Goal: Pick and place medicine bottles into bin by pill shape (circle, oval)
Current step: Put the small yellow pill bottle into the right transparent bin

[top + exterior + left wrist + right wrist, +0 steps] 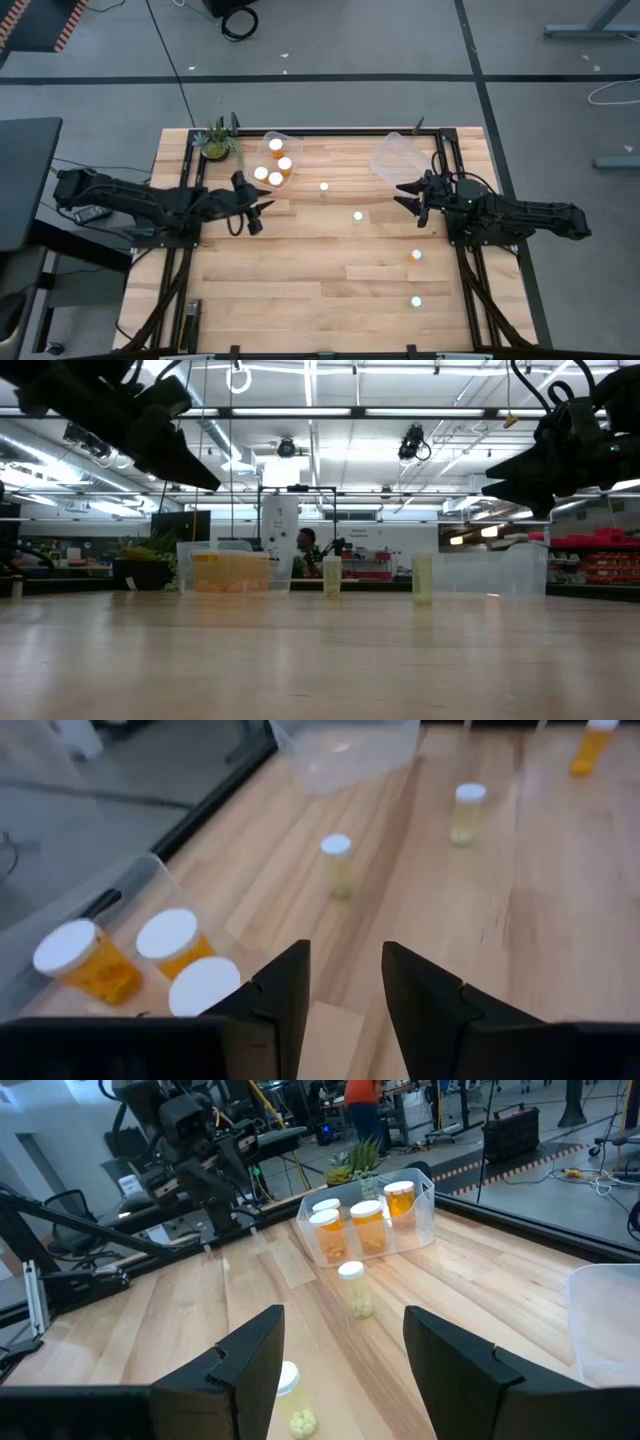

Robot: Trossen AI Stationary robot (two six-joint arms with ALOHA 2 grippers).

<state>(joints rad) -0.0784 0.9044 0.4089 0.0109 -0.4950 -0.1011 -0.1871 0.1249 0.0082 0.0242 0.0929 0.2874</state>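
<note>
My left end effector (252, 208) hangs above the bench (300, 300), fingers spread apart with nothing between them, just beside the left tub (279, 160). My right end effector (408, 195) is also held above the bench, fingers wide apart and holding nothing, next to the right tub (398, 157).

The left tub holds four medicine bottles, white caps up: one at the far side (275, 145), one beside it (285, 164), one nearer me (261, 173) and one at the near edge (275, 179). I can see nothing inside the right tub.

Four more bottles stand loose on the bench, well apart: one between the tubs (324, 186), one mid-bench (358, 216), one orange toward the right (417, 256), and one pale nearest the front (416, 301).

A small potted plant (216, 141) sits at the far left corner.
</note>
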